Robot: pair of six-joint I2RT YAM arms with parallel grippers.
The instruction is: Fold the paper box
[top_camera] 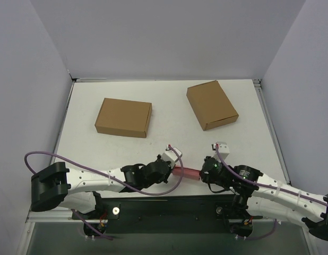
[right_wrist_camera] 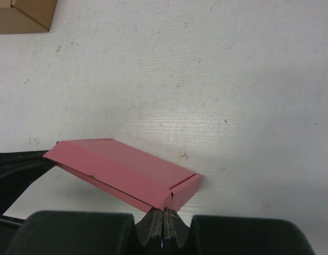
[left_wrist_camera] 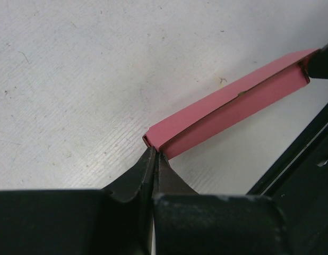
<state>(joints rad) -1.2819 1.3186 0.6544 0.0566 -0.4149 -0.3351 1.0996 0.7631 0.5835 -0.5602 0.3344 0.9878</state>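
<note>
Two brown cardboard boxes lie closed and flat on the white tabletop (top_camera: 169, 143), well apart. The left box (top_camera: 123, 117) sits nearly square to the tabletop edges. The right box (top_camera: 212, 104) is farther back and turned at an angle. A corner of one brown box (right_wrist_camera: 26, 13) shows at the upper left of the right wrist view. The tabletop surface shows fine scuffs and dark specks. Plain pale walls (top_camera: 169, 37) enclose three sides. A black plate (top_camera: 169, 212) runs along the near edge.
</note>
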